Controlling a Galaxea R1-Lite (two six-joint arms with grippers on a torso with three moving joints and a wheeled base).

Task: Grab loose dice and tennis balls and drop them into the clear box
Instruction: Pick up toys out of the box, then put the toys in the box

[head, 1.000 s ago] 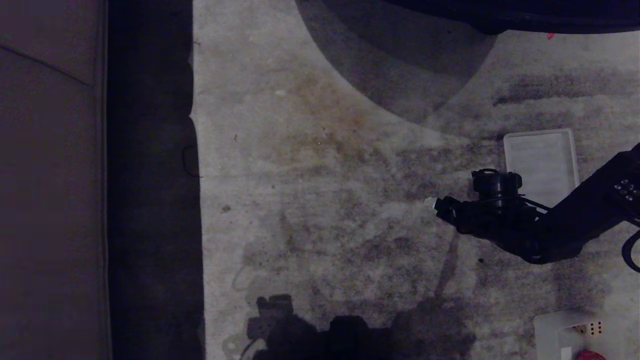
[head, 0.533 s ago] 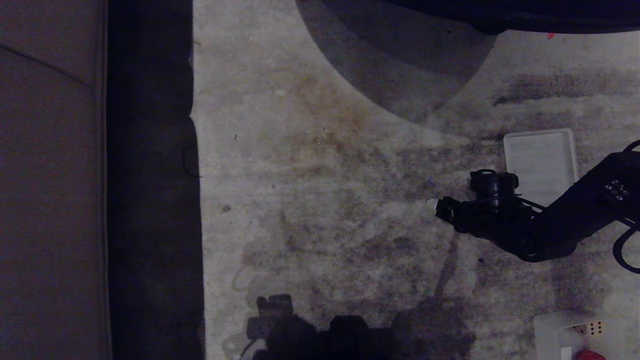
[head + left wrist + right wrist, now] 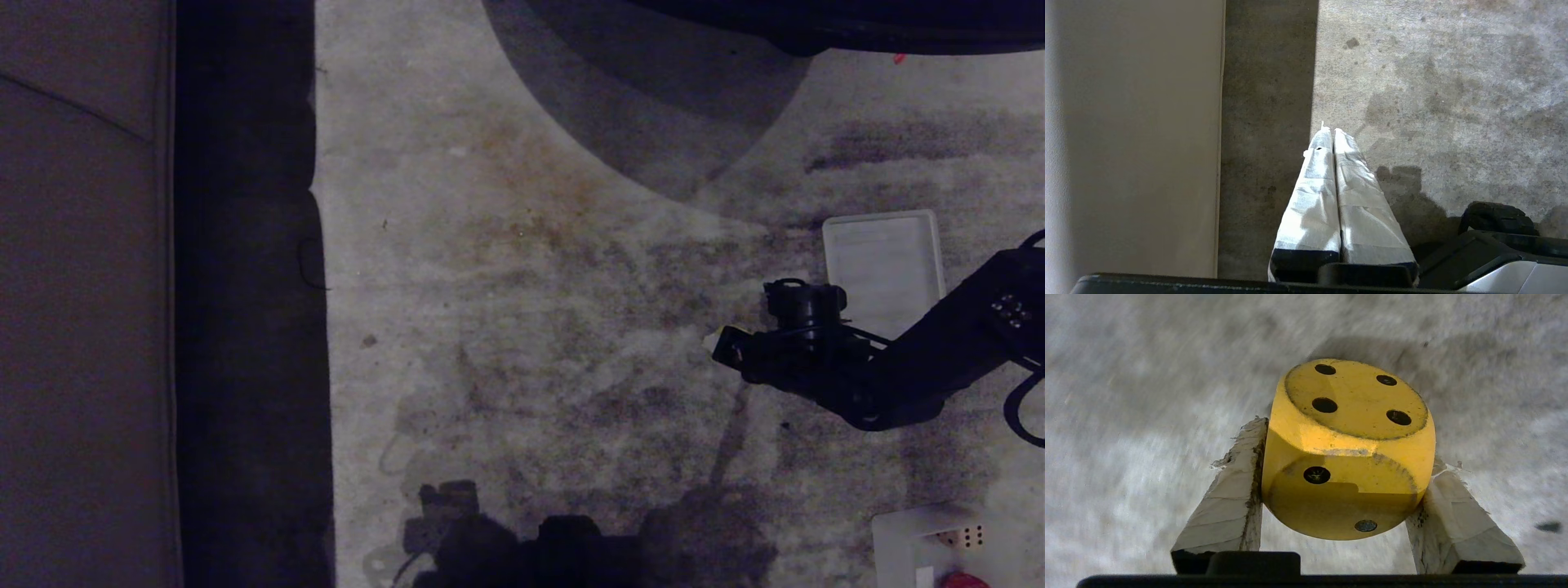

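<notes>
Right gripper (image 3: pixel 1345 490) pinching yellow die (image 3: pixel 1347 449) on opposite flat faces; looks light, rounded edges could slip; left gripper (image 3: pixel 1334 134) pressed together.

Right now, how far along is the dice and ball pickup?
Done: a beige die and something red already sit in the clear box. In hand: the right gripper has its fingers against the yellow die. Left: carry it to the box; no tennis balls visible.

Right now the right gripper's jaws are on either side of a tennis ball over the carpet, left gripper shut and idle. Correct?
Not quite. It is a yellow die with dark dots between the right gripper jaws, not a tennis ball; the right wrist view shows it. The rest holds: carpet beneath, left gripper shut and idle.
</notes>
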